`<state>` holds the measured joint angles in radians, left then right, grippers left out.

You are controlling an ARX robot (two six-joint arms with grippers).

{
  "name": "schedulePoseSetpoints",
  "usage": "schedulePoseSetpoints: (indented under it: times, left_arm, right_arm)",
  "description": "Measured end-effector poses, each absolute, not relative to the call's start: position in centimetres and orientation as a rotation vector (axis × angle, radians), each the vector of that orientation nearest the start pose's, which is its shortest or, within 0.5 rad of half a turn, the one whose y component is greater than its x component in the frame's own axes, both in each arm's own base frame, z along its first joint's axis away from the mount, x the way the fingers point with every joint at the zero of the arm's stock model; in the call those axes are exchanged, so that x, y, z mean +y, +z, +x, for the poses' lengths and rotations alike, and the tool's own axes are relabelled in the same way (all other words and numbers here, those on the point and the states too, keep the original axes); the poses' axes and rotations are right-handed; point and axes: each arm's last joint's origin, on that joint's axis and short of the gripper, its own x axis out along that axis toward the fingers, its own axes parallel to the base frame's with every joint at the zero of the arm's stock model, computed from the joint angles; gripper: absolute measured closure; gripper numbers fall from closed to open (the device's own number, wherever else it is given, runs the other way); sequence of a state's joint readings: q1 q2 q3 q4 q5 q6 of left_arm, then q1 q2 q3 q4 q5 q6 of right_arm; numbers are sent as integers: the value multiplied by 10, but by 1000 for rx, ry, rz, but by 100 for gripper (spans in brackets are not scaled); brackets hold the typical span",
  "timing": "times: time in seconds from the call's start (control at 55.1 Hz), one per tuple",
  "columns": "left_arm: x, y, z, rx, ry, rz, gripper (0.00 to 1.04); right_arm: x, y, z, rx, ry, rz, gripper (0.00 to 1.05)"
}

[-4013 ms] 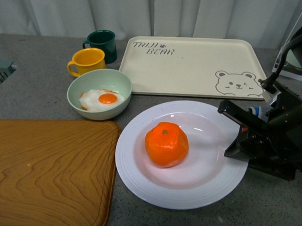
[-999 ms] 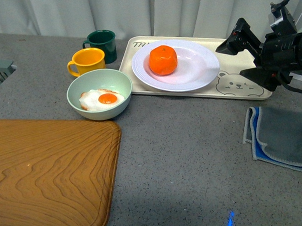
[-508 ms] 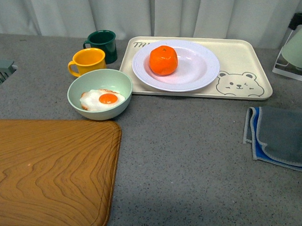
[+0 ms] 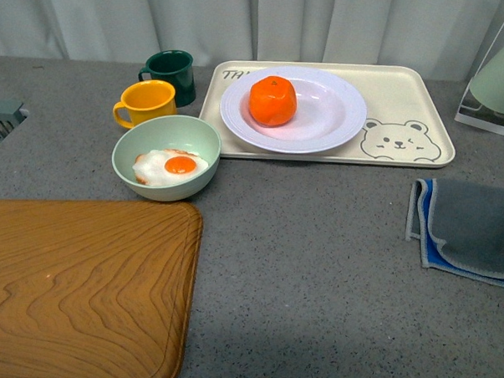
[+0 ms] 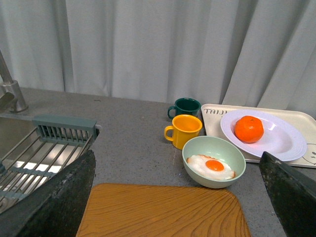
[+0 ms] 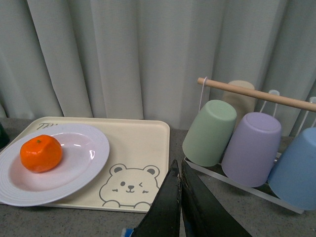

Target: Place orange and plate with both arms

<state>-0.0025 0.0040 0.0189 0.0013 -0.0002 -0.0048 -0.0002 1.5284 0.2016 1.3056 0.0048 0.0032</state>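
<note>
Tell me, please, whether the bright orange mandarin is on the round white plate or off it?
On it. The bright orange mandarin rests inside the round white plate, left of centre, and the plate sits on the cream bear tray.

the front view shows no part of the robot. in the left wrist view the left gripper (image 5: pixel 177 197) shows as two dark, speckled, blunt fingers (image 5: pixel 54 202) at the picture's lower corners. in the right wrist view the right gripper (image 6: pixel 178 207) is two black, smooth, tapering fingers (image 6: pixel 165 210) with their tips together.
</note>
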Motion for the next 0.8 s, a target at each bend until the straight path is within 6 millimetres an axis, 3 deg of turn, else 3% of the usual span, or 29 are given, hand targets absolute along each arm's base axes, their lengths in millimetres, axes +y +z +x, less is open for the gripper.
schedulePoseSetpoints:
  times: [0.472, 0.799]
  left_arm:
    - [0, 170, 97, -17, -2, -5, 7]
    - [0, 170, 97, -17, -2, -5, 7]
  right_arm:
    - [0, 162, 171, 12, -2, 3, 104]
    - [0, 162, 148, 15, -2, 3, 104]
